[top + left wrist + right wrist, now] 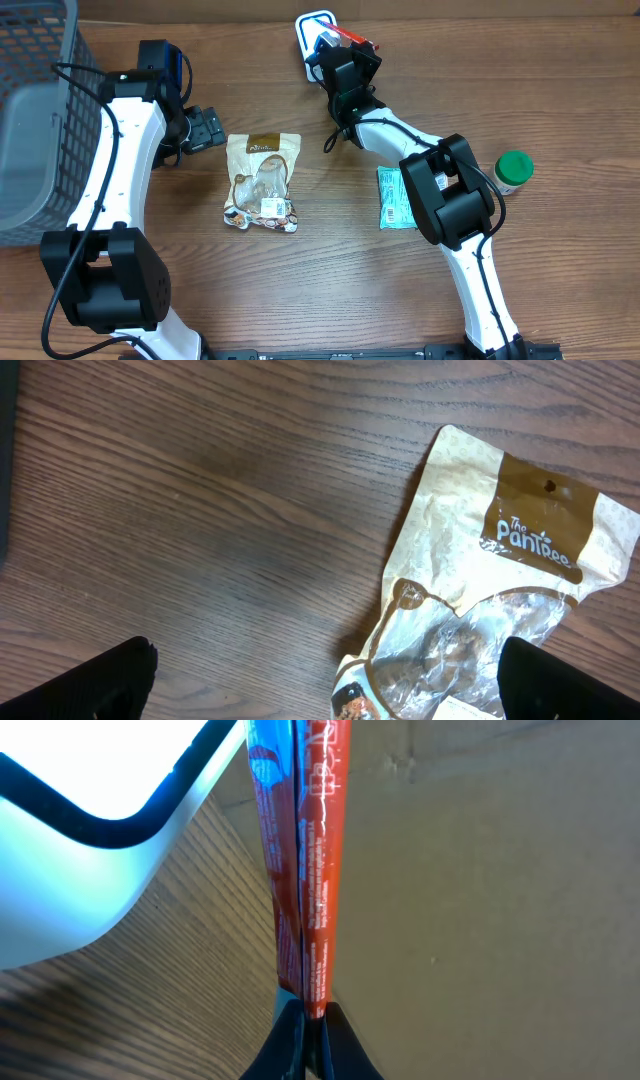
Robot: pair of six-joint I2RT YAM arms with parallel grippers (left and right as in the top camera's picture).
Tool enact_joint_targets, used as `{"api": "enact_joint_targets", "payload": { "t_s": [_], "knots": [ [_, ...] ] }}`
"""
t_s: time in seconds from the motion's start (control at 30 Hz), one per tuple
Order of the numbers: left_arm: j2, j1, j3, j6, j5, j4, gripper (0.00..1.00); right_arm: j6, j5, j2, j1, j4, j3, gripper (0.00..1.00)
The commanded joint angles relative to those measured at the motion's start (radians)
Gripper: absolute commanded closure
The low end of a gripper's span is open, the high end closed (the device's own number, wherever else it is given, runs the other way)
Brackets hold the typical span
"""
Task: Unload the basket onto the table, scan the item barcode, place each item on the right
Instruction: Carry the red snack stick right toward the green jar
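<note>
Pinched edge-on between the tightly closed fingertips of the right gripper (310, 1020), at the bottom centre of the right wrist view, a thin red packet (308, 850) rises up the middle of the frame with fine white print along it; at upper left of that view glows the white face of the scanner (60, 840), edged by a dark rim, above the wooden table (180, 970); a plain brown surface fills the right side. From overhead, packet and gripper sit at upper centre, partly over the scanner; whether they touch it I cannot tell. At centre left of the overhead view the left gripper (215, 128) has its jaws spread wide and holds nothing; its black fingertips (110, 680) show in the lower corners of the left wrist view; a beige-and-brown snack pouch (263, 180) lies flat just beside it. Right of centre lie a teal packet (393, 197) and a green-capped bottle (514, 170); a grey basket (40, 110) fills the upper left.
</note>
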Motion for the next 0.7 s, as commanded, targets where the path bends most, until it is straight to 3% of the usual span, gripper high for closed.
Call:
{"api": "enact_joint_targets", "payload": {
  "t_s": [0.0,0.2,0.4,0.67],
  "knots": [
    [-0.006,0.0,0.016,0.015,-0.005,0.003,0.0,0.015,0.015,0.003,0.003,0.0,0.005,0.96],
    [-0.006,0.0,0.016,0.015,-0.005,0.003,0.0,0.129,0.037,-0.046,0.04,-0.039,0.005,0.97],
    [-0.006,0.0,0.016,0.015,-0.005,0.003,0.0,0.277,0.037,-0.206,0.068,-0.203,0.005,0.97],
    [-0.006,0.0,0.016,0.015,-0.005,0.003,0.0,0.711,-0.093,-0.526,0.058,-0.69,0.005,0.97]
  ]
}}
